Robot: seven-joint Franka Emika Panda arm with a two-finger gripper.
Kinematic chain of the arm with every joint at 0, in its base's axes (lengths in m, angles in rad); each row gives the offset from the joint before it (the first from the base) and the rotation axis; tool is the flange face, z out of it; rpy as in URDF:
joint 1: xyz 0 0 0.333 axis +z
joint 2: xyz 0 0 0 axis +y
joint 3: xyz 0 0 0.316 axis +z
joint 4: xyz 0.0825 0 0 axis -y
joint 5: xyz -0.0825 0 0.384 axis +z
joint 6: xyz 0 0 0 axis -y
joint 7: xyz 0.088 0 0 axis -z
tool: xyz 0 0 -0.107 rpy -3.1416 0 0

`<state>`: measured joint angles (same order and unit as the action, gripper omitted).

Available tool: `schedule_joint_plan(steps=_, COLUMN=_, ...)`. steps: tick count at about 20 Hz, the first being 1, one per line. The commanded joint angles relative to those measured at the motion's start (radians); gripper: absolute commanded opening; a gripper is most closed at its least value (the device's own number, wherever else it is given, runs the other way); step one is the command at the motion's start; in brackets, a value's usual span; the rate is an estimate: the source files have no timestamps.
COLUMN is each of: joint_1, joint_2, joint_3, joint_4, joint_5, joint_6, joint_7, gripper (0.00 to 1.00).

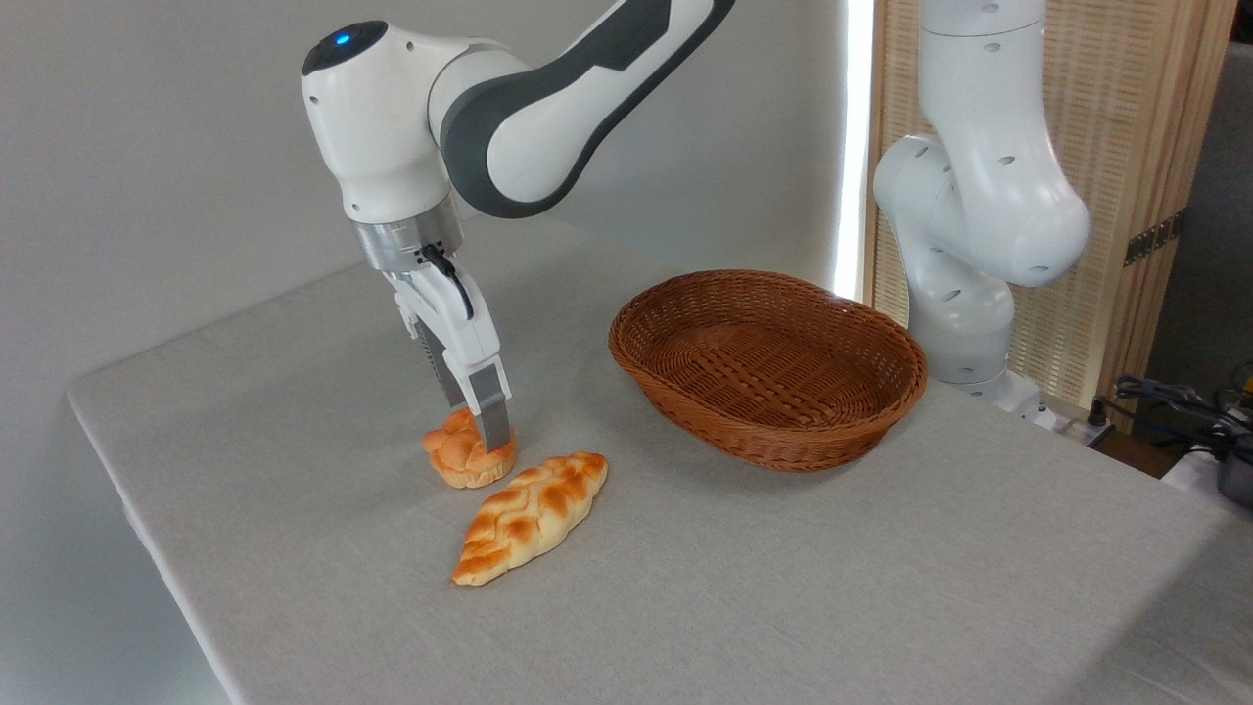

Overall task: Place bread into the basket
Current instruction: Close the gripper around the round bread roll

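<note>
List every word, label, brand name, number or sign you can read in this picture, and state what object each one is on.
None: no readable text appears anywhere in the picture.
White robot arm: only a blue light, no lettering.
Small round orange-golden bun, long braided golden loaf, oval brown wicker basket, grey cloth-covered table: no labels or marks.
Gripper: plain, no markings.

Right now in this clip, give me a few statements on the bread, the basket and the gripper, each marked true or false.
1. The basket holds no bread. True.
2. The gripper is at the braided loaf. False: it is down on the round bun.
3. The bun is lifted off the table. False: it rests on the cloth.
4. The basket stands to the right of both breads. True.
</note>
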<state>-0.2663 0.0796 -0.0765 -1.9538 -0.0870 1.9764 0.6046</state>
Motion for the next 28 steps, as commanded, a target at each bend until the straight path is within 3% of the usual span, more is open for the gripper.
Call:
schedule_joint_plan(steps=1, joint_1=-0.007, joint_2=0.017, joint_3=0.006, joint_4=-0.004, joint_5=-0.003, joint_6=0.033, joint_7=0.003, gripper=1.0)
schedule_joint_plan(steps=4, joint_1=-0.007, joint_2=0.032, joint_3=0.008, joint_4=-0.002, joint_5=-0.002, joint_6=0.047, joint_7=0.001, gripper=1.0)
schedule_joint_plan(steps=8, joint_1=-0.007, joint_2=0.045, joint_3=0.006, joint_4=-0.004, joint_5=0.039, joint_6=0.065, joint_7=0.0, gripper=0.99)
schedule_joint_plan(steps=12, joint_1=-0.007, joint_2=0.043, joint_3=0.006, joint_4=0.001, joint_5=0.039, joint_6=0.067, joint_7=0.003, gripper=0.66)
schedule_joint_plan(steps=14, joint_1=-0.007, joint_2=0.043, joint_3=0.006, joint_4=0.001, joint_5=0.039, joint_6=0.067, joint_7=0.003, gripper=0.57)
schedule_joint_plan(steps=28, joint_1=-0.008, joint_2=0.011, joint_3=0.004, joint_4=0.004, joint_5=0.038, joint_6=0.064, joint_7=-0.002, gripper=0.59)
